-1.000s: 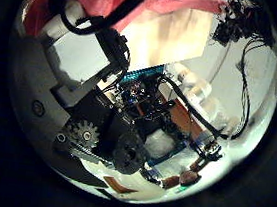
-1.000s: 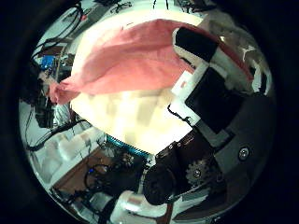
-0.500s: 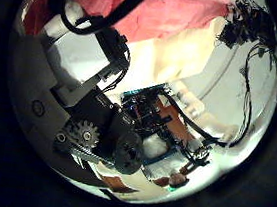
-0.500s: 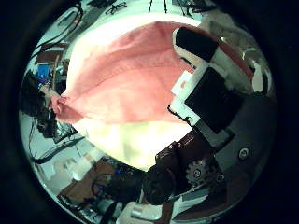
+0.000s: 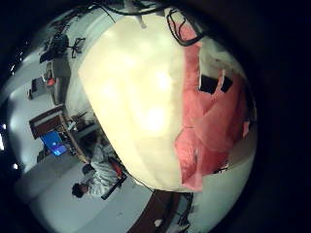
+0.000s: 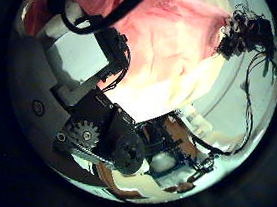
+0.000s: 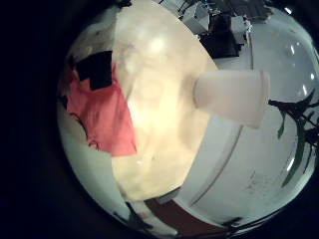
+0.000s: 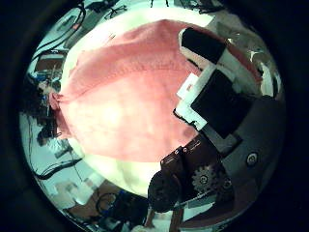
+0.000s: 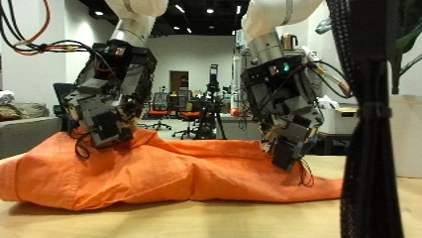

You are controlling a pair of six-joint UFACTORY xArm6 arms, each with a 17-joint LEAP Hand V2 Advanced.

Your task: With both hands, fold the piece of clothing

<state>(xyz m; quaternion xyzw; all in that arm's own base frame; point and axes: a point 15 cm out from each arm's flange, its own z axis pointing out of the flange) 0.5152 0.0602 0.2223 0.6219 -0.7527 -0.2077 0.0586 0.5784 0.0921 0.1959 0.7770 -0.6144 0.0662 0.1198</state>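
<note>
An orange piece of clothing (image 9: 171, 174) lies bunched in loose folds on the wooden table (image 9: 198, 220). My left hand (image 9: 108, 99) hangs over one end of it, fingers pointing down and fingertips at a raised fold. My right hand (image 9: 283, 109) hangs over the other end, fingertips touching the cloth. The cloth fills much of the left thumb side palm view (image 6: 176, 37) and the right thumb side palm view (image 8: 116, 92), beside each hand's own fingers (image 8: 217, 87). It lies on the pale table top in the left little finger side palm view (image 5: 209, 116) and the right little finger side palm view (image 7: 100, 110).
A dark upright post (image 9: 363, 119) stands close to the camera, beside my right hand. A strip of bare table top runs just in front of the cloth. Bare table top (image 5: 136, 97) lies beside the cloth.
Both thumb side palm cameras have come closer to the cloth, which now fills far more of each view. Less bare table shows.
</note>
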